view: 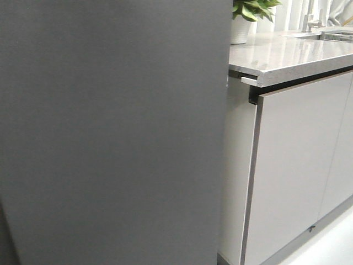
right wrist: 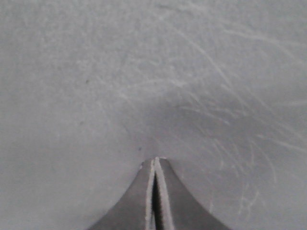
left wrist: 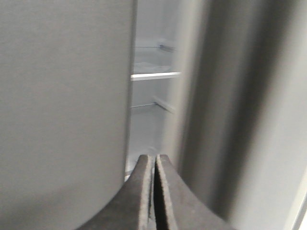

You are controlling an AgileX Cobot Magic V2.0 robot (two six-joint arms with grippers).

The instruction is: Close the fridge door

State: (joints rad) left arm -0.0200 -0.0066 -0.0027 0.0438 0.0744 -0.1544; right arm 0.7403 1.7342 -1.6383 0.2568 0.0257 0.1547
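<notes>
The fridge door (view: 110,132) fills most of the front view, its matte dark grey face turned toward the robot and reaching nearly to the cabinet side. It is not shut: the left wrist view shows a gap past the door's edge, with the white fridge interior (left wrist: 151,96) and its shelves beyond. The left claw (left wrist: 154,163) has its fingers pressed together, holding nothing, pointing at that gap. The right claw (right wrist: 156,165) is likewise closed and empty, its tips right up against a scuffed grey surface. To the right stand pale cabinet doors (view: 292,165) under a grey stone worktop (view: 287,55) carrying a potted plant (view: 248,16).
</notes>
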